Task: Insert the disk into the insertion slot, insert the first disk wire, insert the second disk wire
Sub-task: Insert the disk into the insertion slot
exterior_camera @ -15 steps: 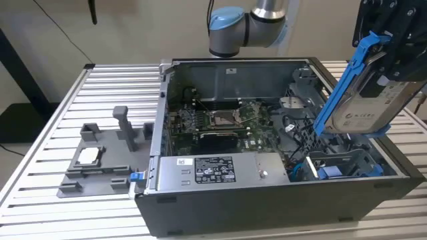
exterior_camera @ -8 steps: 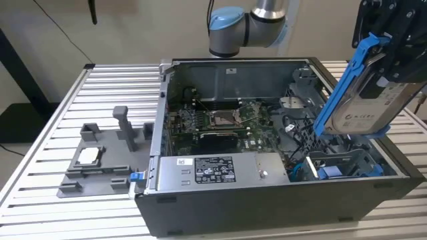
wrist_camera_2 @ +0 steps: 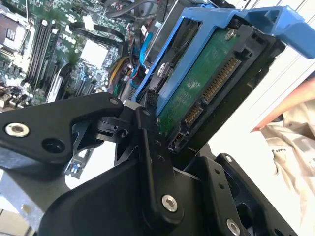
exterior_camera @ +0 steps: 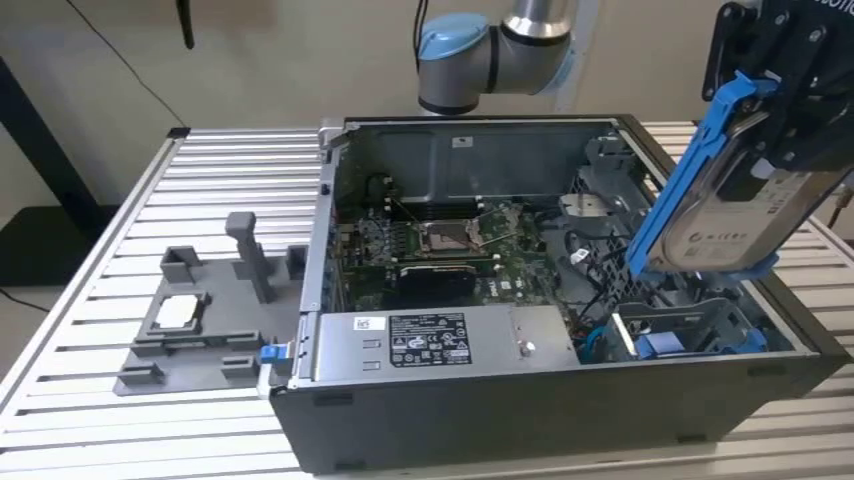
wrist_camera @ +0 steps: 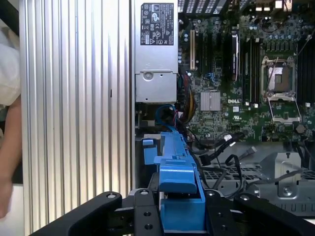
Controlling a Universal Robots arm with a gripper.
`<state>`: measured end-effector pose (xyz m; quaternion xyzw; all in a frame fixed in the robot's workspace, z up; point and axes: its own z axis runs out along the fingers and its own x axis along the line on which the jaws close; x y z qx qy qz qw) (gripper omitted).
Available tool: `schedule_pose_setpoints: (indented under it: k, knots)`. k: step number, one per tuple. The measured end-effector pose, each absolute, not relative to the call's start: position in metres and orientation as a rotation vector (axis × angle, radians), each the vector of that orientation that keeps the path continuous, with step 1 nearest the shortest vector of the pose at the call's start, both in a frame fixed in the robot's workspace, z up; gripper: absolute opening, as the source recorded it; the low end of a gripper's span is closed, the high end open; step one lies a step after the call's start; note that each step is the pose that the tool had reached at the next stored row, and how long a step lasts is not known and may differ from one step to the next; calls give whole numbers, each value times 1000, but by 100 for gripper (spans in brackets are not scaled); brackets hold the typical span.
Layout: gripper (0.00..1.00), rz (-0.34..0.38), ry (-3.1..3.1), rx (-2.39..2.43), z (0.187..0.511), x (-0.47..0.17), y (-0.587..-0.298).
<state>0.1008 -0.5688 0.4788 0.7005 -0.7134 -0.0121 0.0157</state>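
Farthest to the exterior view's left, on the slatted metal table (exterior_camera: 200,180): a grey moulded fixture (exterior_camera: 200,345) with upright posts.

Next to it, toward the middle: an open computer case (exterior_camera: 534,420), with a motherboard (exterior_camera: 441,240) on its floor and a labelled silver power-supply box (exterior_camera: 427,345) along the near edge. Beyond the far side of the case: the arm (exterior_camera: 487,50), with blue joint caps.

In the case's near corner, on the exterior view's right: the insertion slot (exterior_camera: 687,335), a dark-grey cage with blue plastic parts. Above that cage and not yet in it, tilted steeply on edge: the disk (exterior_camera: 727,210), a blue carrier around a silver body with a white label.

At the disk's upper end: the gripper (exterior_camera: 787,110), black, clamped on the disk from two sides. Same grip seen in both wrist views: black fingers (wrist_camera_2: 152,147) pressed against the disk (wrist_camera_2: 206,83) by its green circuit-board face, and the gripper (wrist_camera: 179,206) pinching the narrow blue edge of the disk (wrist_camera: 172,162).

Inside the case, near the cage: loose black cables (wrist_camera: 211,145). Past the table's edge in the first wrist view: a person's arm (wrist_camera: 7,142).
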Motion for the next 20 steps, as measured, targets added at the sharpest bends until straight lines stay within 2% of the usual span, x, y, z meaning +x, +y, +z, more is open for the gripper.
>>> schedule_pose_setpoints:
  k: [20]
  knots:
    - [33,-38,-2227,2187,463,101,-569]
